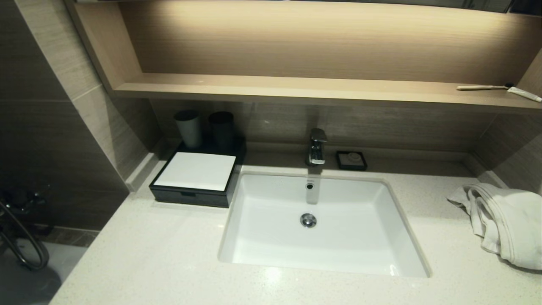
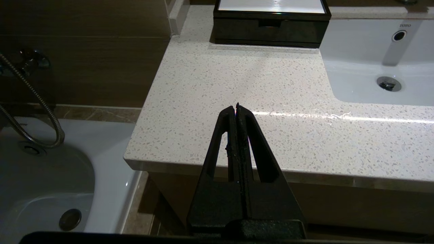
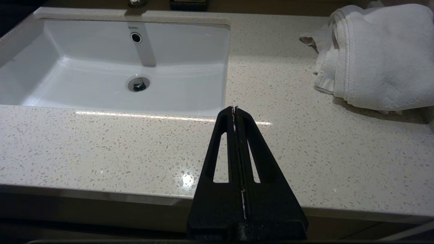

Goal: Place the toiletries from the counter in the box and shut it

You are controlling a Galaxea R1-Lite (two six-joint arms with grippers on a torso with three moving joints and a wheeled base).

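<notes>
A black box with a white lid [image 1: 194, 171] stands closed on the counter at the back left of the sink; it also shows in the left wrist view [image 2: 271, 13]. A toothbrush [image 1: 482, 87] and a small toothpaste tube [image 1: 525, 94] lie on the wooden shelf at the far right. My left gripper [image 2: 236, 106] is shut and empty, held over the counter's front left edge. My right gripper [image 3: 234, 109] is shut and empty, held over the counter's front edge to the right of the sink. Neither gripper shows in the head view.
A white sink [image 1: 322, 258] with a chrome tap [image 1: 316, 146] fills the counter's middle. Two dark cups [image 1: 189, 127] stand behind the box. A black soap dish [image 1: 351, 160] sits beside the tap. A crumpled white towel [image 1: 508, 224] lies at the right. A bathtub [image 2: 51, 176] lies left of the counter.
</notes>
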